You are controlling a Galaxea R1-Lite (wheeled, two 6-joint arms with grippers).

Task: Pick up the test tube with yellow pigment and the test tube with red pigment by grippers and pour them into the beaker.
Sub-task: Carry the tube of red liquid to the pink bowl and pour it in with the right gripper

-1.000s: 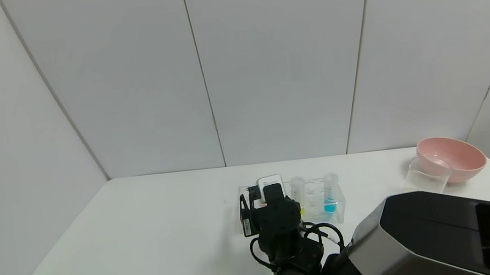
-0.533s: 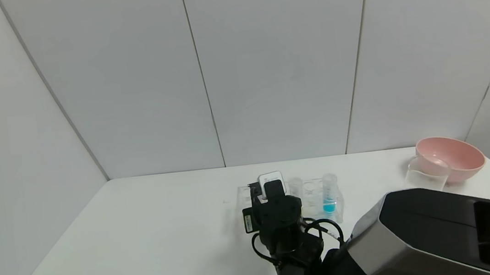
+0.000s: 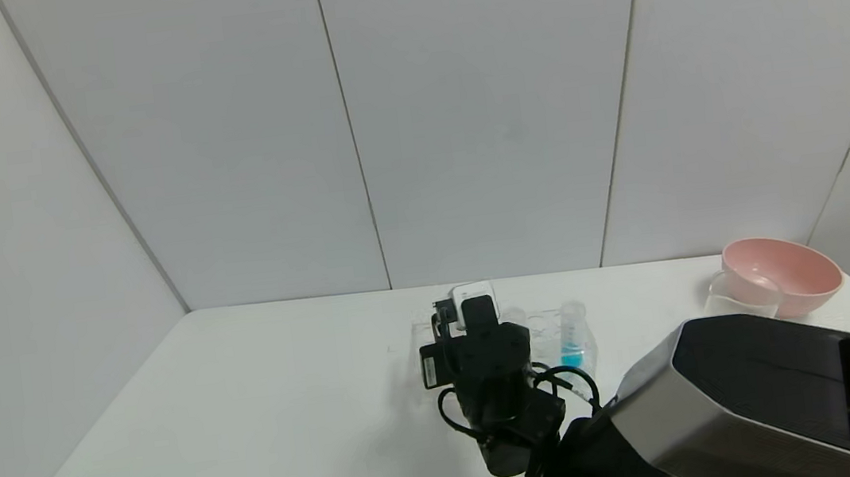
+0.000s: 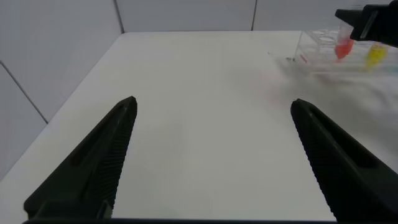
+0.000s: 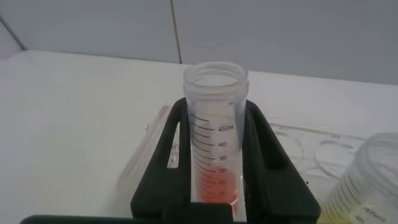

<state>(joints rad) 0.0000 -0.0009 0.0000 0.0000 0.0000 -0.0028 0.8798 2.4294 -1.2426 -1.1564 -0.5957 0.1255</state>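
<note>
Right pincer [image 3: 474, 321] hangs over the rack [image 3: 547, 328] on the surface [image 3: 253, 418]; from the head its fingers are hidden by its body.

Left pincer [image 4: 211, 162] gapes, idle, well apart.

Right wrist: clenched on the red tube [image 5: 214, 143] at mid-height; light, slick, probably brittle. Yellow tube [image 5: 367, 186] beside, cut off.
</note>
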